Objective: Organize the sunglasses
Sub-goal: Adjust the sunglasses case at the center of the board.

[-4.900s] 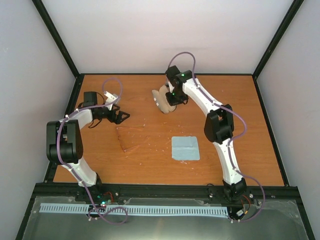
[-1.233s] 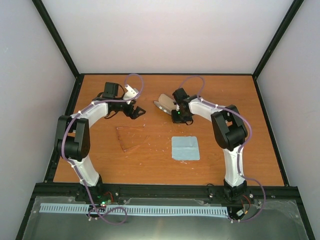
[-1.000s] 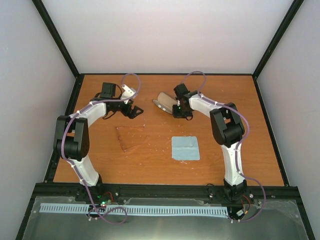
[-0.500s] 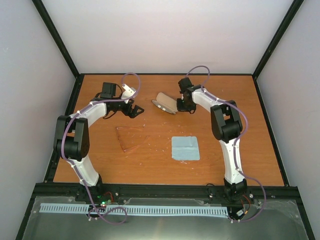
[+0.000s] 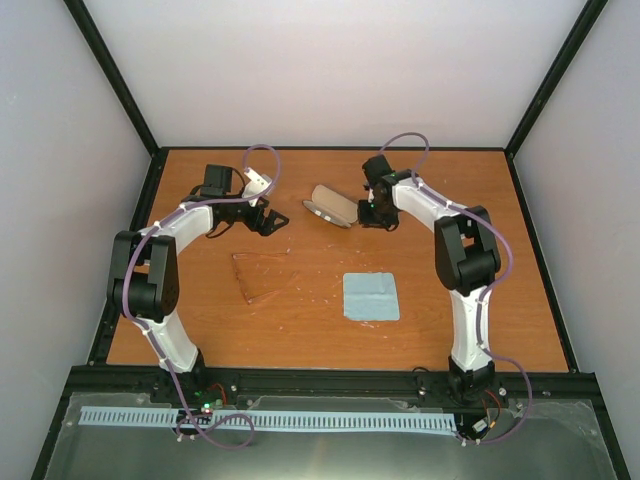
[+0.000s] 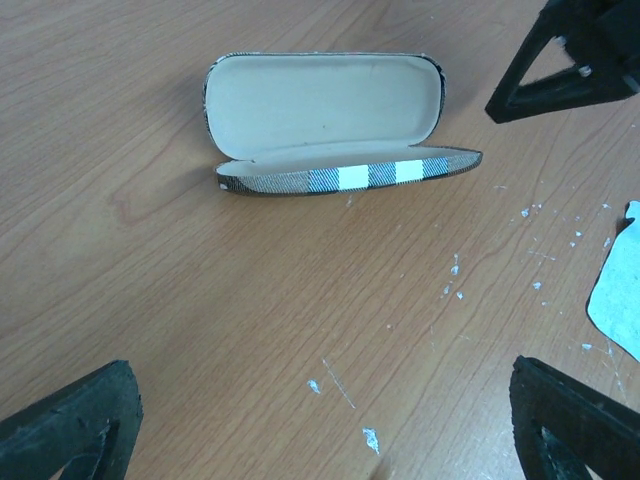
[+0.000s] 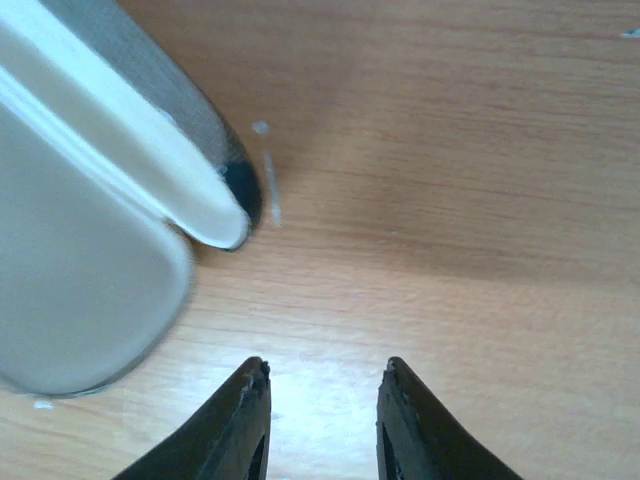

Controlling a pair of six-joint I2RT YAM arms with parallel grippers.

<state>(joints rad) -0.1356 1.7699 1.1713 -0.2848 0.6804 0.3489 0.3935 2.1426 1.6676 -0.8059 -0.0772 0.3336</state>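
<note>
The sunglasses (image 5: 259, 274) lie faint and amber on the wood, left of centre, in no gripper. The striped case (image 5: 332, 207) lies open at the back middle, its cream lining up; it also shows in the left wrist view (image 6: 322, 124) and at the left of the right wrist view (image 7: 95, 215). My left gripper (image 5: 270, 222) is wide open and empty, left of the case, and shows in its own view (image 6: 325, 425). My right gripper (image 5: 369, 214) is open and empty just right of the case's end, with bare wood between its tips (image 7: 323, 400).
A light blue-grey cloth square (image 5: 370, 296) lies flat right of centre, near of the case; its corner shows in the left wrist view (image 6: 620, 290). White specks dot the wood. Black frame rails edge the table (image 5: 520, 250).
My right gripper has drawn back to the right off the case, which lies open. My left arm reached in toward the case earlier and has stayed still over the last second.
</note>
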